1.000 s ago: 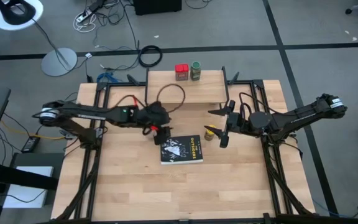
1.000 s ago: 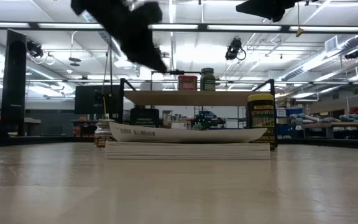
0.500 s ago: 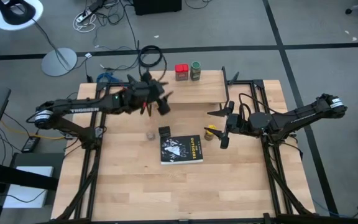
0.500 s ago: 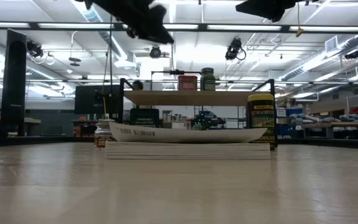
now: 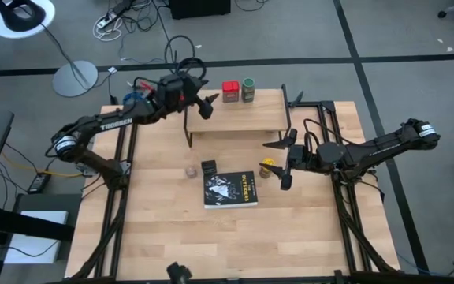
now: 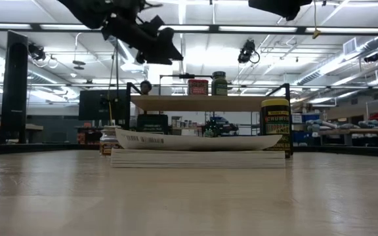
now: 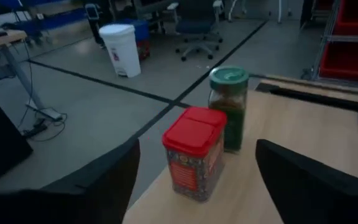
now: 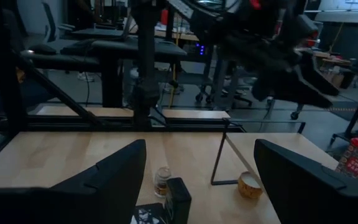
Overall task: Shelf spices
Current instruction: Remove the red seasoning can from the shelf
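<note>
We are counting two of five spices shelved, so the task is running a little under half done.

Nearest, on the table well in front of the shelf, the book is lying flat. Three spices are still waiting between it and the shelf. The pale jar and the dark tin are standing just beside each other below the shelf's left half. The yellow jar is standing below its right half.

The right gripper is hovering in front of the shelf's right end. Its jaws are standing wide open, with the yellow jar just ahead of them and not gripped.

Farther back, the left gripper is hanging above the shelf's left end. Its jaws are spread wide and holding nothing. It is facing the red tin and the green jar. Those two are standing upright, just beside each other, on the shelf's far edge near its middle.

Against a second ago, we are seeing the left gripper gone from its low spot over the pale jar and dark tin. It is now up at the shelf, and its jaws are standing wider. It is carrying nothing across, because both of those spices are sitting in front of the shelf where they showed half a second ago. The right gripper, yellow jar, book and the two shelved spices are keeping their places.
</note>
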Controlling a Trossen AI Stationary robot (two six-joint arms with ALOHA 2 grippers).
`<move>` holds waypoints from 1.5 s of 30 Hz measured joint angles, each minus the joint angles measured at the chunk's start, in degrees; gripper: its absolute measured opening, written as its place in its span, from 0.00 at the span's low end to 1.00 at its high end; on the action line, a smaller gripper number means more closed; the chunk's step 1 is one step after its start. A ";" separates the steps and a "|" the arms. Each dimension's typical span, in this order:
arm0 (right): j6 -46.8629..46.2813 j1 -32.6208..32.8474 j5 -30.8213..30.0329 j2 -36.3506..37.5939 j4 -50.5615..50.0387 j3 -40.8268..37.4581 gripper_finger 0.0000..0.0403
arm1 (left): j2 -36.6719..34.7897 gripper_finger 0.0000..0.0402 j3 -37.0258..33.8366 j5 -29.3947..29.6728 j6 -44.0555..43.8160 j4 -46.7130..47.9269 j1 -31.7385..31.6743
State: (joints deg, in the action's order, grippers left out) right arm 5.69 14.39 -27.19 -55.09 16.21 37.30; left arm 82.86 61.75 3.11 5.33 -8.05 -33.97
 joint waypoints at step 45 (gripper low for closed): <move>0.94 0.51 1.41 0.00 -0.04 0.00 0.74 | 22.34 0.47 22.96 -7.50 5.00 16.69 -2.41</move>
State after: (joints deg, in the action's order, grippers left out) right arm 6.63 14.90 -25.78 -55.09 16.17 37.30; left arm 105.19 84.71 -4.39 10.33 8.64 -36.38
